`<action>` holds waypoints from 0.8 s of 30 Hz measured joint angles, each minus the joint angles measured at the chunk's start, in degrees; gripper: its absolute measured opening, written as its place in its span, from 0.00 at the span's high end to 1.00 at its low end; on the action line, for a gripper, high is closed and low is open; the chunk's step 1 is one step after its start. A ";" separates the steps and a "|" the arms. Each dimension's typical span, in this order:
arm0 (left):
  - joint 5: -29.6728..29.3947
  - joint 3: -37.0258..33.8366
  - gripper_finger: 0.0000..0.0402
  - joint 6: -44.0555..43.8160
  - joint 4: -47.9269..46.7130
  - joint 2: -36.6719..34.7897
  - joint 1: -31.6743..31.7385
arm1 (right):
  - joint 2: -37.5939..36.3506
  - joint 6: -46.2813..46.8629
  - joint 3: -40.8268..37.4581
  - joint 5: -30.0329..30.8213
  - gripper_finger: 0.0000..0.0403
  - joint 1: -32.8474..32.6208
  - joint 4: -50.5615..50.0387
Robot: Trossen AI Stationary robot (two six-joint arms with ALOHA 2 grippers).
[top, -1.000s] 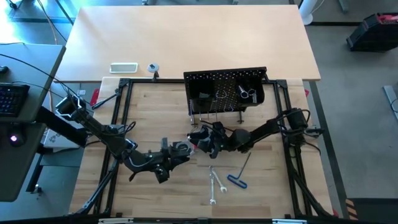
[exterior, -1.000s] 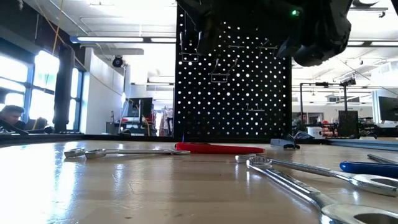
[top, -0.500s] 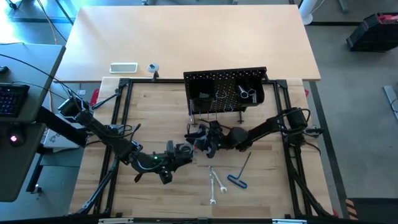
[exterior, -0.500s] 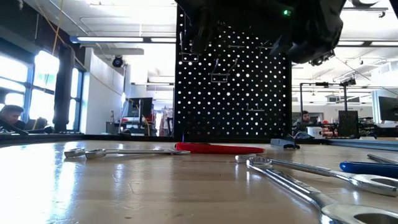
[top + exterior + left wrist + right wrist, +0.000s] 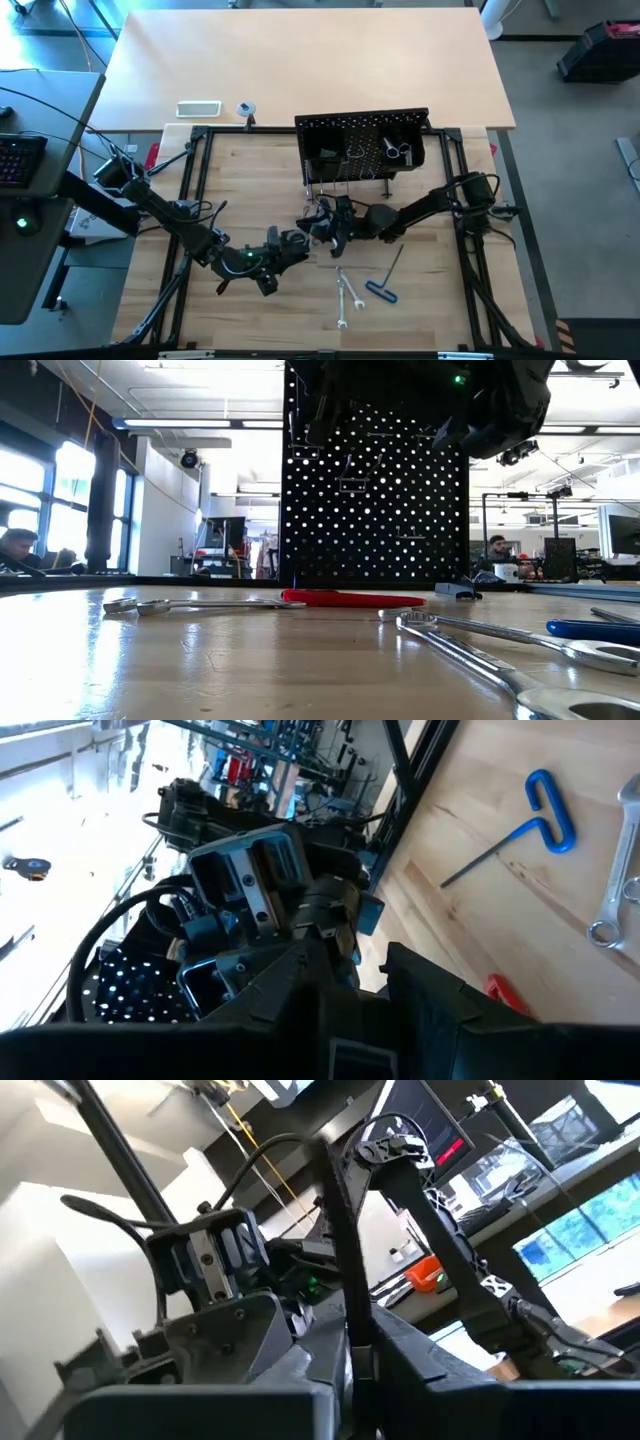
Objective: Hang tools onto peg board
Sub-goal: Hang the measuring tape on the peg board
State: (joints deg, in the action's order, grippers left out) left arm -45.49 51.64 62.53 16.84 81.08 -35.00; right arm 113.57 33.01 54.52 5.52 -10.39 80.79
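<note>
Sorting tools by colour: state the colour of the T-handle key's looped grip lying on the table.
Blue grip on the dark-shafted T-handle key; clearest in the left wrist view.

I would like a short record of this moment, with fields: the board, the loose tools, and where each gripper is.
Peg board: upright at the table's back, some items hung on it
Loose tools: several silver wrenches, blue-ended L key, red-handled tool, all lying flat
Left gripper: mid-table, facing the right one
Right gripper: close to it, before the board
</note>
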 joint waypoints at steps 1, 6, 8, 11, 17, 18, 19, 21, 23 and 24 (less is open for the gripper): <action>-0.06 0.00 0.73 -0.23 -0.22 0.00 0.00 | -0.06 -1.00 0.02 0.05 0.96 -0.05 -0.70; -0.11 0.00 0.69 -1.88 -2.18 0.00 -0.07 | -0.07 -4.33 0.00 0.55 0.98 -0.29 -3.44; -0.83 0.13 0.67 -2.73 -2.29 -0.10 -0.04 | 0.08 -4.89 -0.21 0.77 0.99 -0.23 -5.77; -1.57 0.13 0.66 -3.70 -3.14 -0.13 -0.05 | -0.45 -5.62 -0.25 0.90 1.00 -0.27 -8.61; -2.24 0.17 0.65 -5.69 -5.73 -0.13 -0.50 | -0.76 -6.12 -0.51 0.66 1.00 -0.36 -8.09; -2.31 0.17 0.65 -6.35 -6.30 -0.13 -0.48 | -0.76 -6.13 -0.51 0.61 1.00 -0.36 -7.78; -2.48 0.17 0.65 -6.87 -7.04 -0.13 -0.48 | -0.76 -6.15 -0.52 0.57 1.00 -0.36 -7.49; -2.73 0.17 0.65 -8.46 -9.49 -0.13 -0.48 | -0.77 -6.32 -0.52 0.36 1.00 -0.36 -7.13; -3.26 0.17 0.64 -10.41 -11.66 -0.13 -0.65 | -0.75 -6.52 -0.52 0.20 1.00 -0.40 -6.12; -3.54 0.17 0.64 -11.03 -12.38 -0.13 -0.68 | -0.77 -6.55 -0.52 0.02 1.00 -0.42 -5.55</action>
State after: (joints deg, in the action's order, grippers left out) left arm -49.02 51.81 51.50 4.46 80.95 -35.69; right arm 112.80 26.47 54.00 5.55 -10.81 75.24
